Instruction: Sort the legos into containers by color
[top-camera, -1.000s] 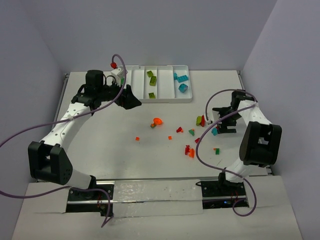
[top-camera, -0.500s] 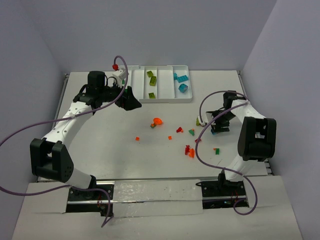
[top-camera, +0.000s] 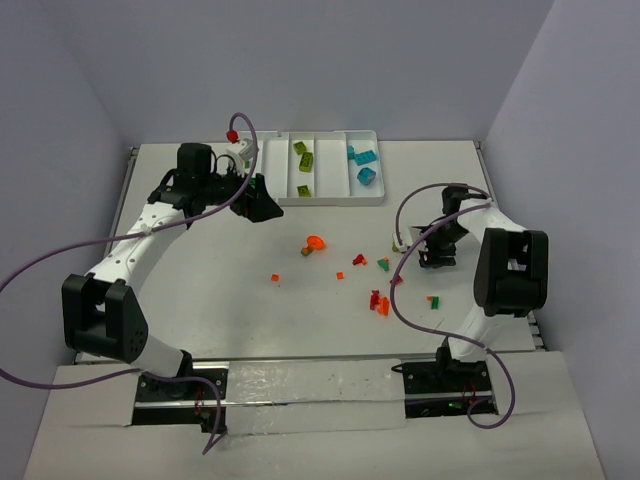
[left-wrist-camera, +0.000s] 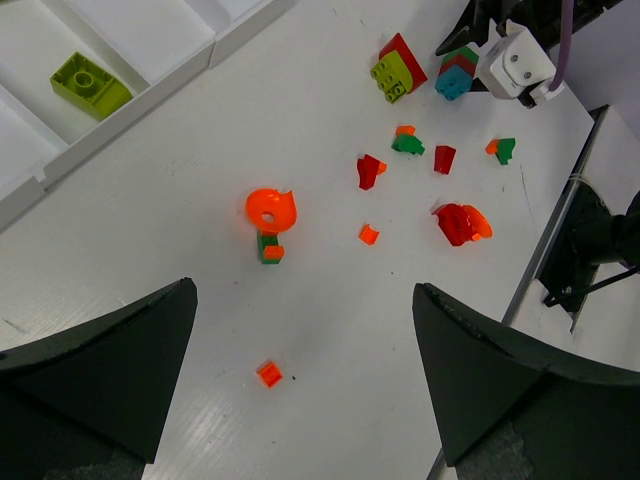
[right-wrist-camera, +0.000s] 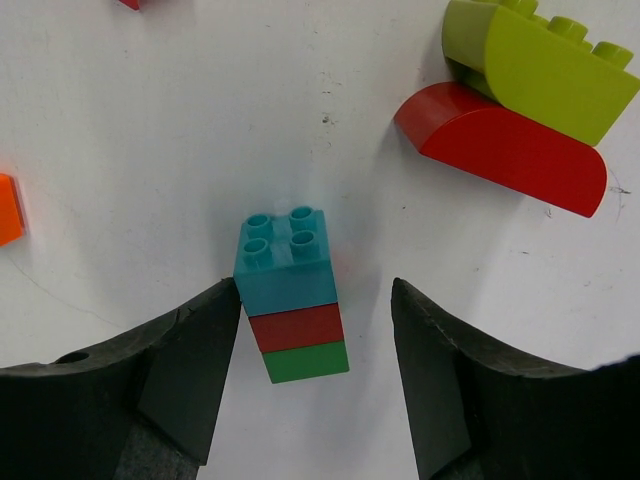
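Left gripper (top-camera: 262, 203): jaws spread wide, holding nothing, hovers at near-left corner of white five-compartment plastic tray (top-camera: 332, 165). Teal-red-green plastic brick stack (right-wrist-camera: 293, 295) sits on table well off tray's near-right corner. Right gripper (right-wrist-camera: 315, 290) straddles it, jaws partly apart, gap on one side, not yet clamped. We judge stack light, rigid, slick. We'd pinch flat side walls at red middle brick, else press-fit joints may split.

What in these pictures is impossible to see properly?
- Top view: the tray's leftmost compartments, behind the left pincer.
- Top view: the teal-topped stack, under the right pincer.
- Right wrist view: the orange brick, cut by the left edge.
- Left wrist view: most of the tray, cut by the top-left corner.
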